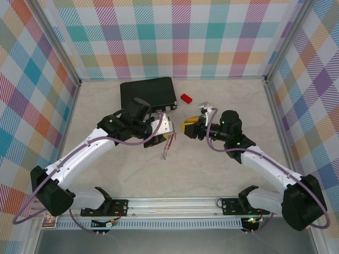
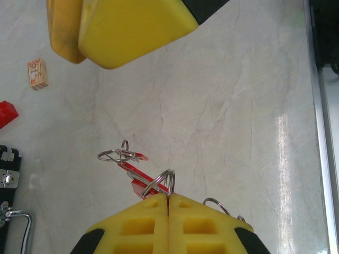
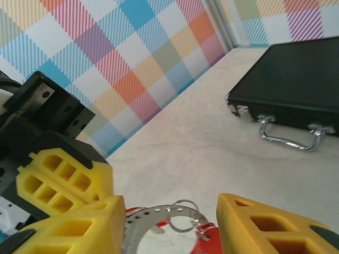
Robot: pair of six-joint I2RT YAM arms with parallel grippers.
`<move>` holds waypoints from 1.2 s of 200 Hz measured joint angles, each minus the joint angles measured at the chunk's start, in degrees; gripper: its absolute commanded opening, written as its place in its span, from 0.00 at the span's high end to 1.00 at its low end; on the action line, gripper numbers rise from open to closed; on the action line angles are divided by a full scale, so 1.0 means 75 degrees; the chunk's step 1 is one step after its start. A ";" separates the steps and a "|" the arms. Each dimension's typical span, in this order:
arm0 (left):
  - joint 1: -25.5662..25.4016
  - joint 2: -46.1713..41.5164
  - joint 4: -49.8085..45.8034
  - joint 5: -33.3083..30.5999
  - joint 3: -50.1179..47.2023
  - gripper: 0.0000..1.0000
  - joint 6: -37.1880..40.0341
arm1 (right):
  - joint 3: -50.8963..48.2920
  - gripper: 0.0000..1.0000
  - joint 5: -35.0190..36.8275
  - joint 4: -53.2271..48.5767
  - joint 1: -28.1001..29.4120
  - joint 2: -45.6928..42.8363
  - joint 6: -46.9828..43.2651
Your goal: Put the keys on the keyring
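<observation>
Slip risk: left gripper (image 2: 168, 198) clamping shut on keyring (image 2: 132, 172) edge, ring dangling over table (image 1: 212, 169). Right gripper (image 3: 169, 201) hovering just beside, jaws standing half open, holding nothing. Clumsy nudge risking twisting ring loose, dropping it.

I get bright, even overhead light with soft, faint shadows. A glare streak whitens the table (image 2: 280, 159) in my left wrist view.

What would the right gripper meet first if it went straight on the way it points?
The keyring, which sits between the right gripper's fingers. Close behind it is the shut left gripper, though depth is unclear.
</observation>
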 measured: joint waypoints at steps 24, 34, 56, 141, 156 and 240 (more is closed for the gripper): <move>-0.0050 0.0003 -0.0012 -0.0058 0.0000 1.00 0.0061 | 0.0152 0.61 -0.0487 -0.0012 0.0003 0.0254 0.0251; -0.0052 0.0003 -0.0012 -0.0055 0.0000 1.00 0.0061 | 0.0207 0.61 -0.0682 -0.0017 0.0017 0.0391 0.0358; -0.0052 0.0003 -0.0009 -0.0058 0.0000 1.00 0.0064 | 0.0385 0.63 -0.1008 -0.0137 0.0131 0.0717 0.0507; -0.0067 0.0082 -0.0009 -0.0055 0.0000 1.00 0.0061 | 0.0694 0.65 -0.1448 -0.0615 0.0729 0.0994 0.0347; -0.0090 0.0134 -0.0009 -0.0058 0.0000 1.00 0.0061 | 0.0723 0.68 -0.1448 -0.0691 0.0729 0.1090 0.0306; -0.0111 0.0181 -0.0009 -0.0058 0.0000 1.00 0.0058 | 0.0755 0.87 -0.1533 -0.0822 0.0764 0.1186 0.0227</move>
